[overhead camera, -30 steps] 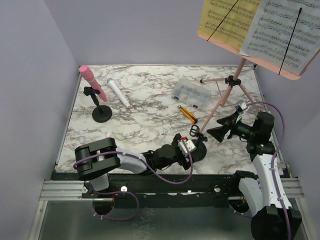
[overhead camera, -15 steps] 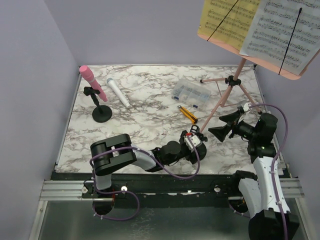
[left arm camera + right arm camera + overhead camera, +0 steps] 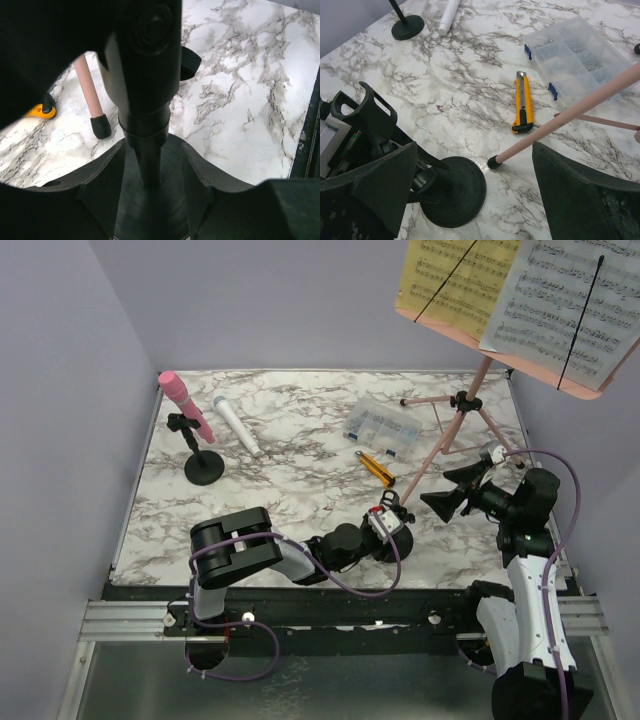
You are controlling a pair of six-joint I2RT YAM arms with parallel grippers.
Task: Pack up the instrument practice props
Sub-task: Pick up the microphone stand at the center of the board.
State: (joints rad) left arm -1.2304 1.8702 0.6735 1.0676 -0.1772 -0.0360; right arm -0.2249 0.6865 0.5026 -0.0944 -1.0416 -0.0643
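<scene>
My left gripper point(image 3: 386, 528) is open, its jaws on either side of the stem of a black round-based mic holder point(image 3: 150, 165) without touching it. That holder's base point(image 3: 452, 192) stands by a foot of the pink tripod music rack point(image 3: 470, 400), which carries yellow point(image 3: 455, 275) and white point(image 3: 570, 300) sheet-music pages. My right gripper point(image 3: 448, 490) is open and empty just right of the holder. At the far left, a pink microphone point(image 3: 185, 405) sits in the second holder point(image 3: 204, 468), and a white microphone point(image 3: 237, 427) lies beside it.
A clear compartment box point(image 3: 380, 427) and a yellow-and-black utility knife point(image 3: 377, 468) lie between the rack's legs and the table's middle. A rack leg point(image 3: 570, 117) crosses in front of my right gripper. Purple walls enclose three sides.
My left arm's elbow has swung right while its gripper stayed at the holder. My right gripper has drawn back slightly to the right.
</scene>
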